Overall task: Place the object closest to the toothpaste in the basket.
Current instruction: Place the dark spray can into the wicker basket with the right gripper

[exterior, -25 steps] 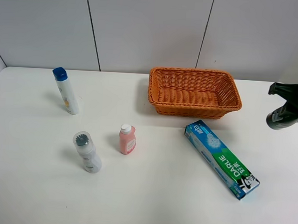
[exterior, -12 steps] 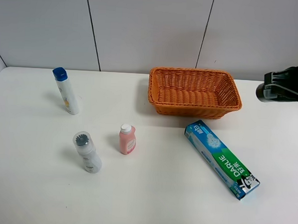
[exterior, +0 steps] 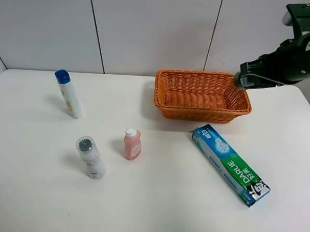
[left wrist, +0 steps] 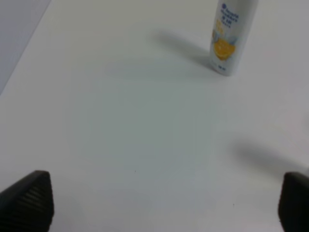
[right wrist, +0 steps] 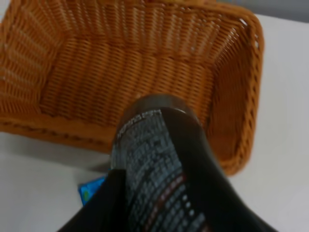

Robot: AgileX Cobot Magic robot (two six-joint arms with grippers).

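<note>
The blue and green toothpaste box point(exterior: 230, 165) lies on the white table in front of the orange wicker basket point(exterior: 199, 73). My right gripper point(exterior: 280, 65) is shut on a dark bottle point(exterior: 253, 74) and holds it in the air over the basket's right end. In the right wrist view the dark bottle point(right wrist: 154, 145) fills the foreground above the basket point(right wrist: 251, 96), hiding my fingers, and a corner of the toothpaste box point(right wrist: 89, 191) shows. My left gripper point(left wrist: 159, 203) is open and empty, high over bare table, and out of the exterior view.
A white bottle with a blue cap point(exterior: 69, 94) stands at the far left, also in the left wrist view point(left wrist: 231, 36). A small pink bottle point(exterior: 132, 144) and a white bottle with a grey cap point(exterior: 90, 157) stand left of centre.
My right arm has lifted the dark bottle from the table's right edge and carried it up and left, to above the basket's right end.
</note>
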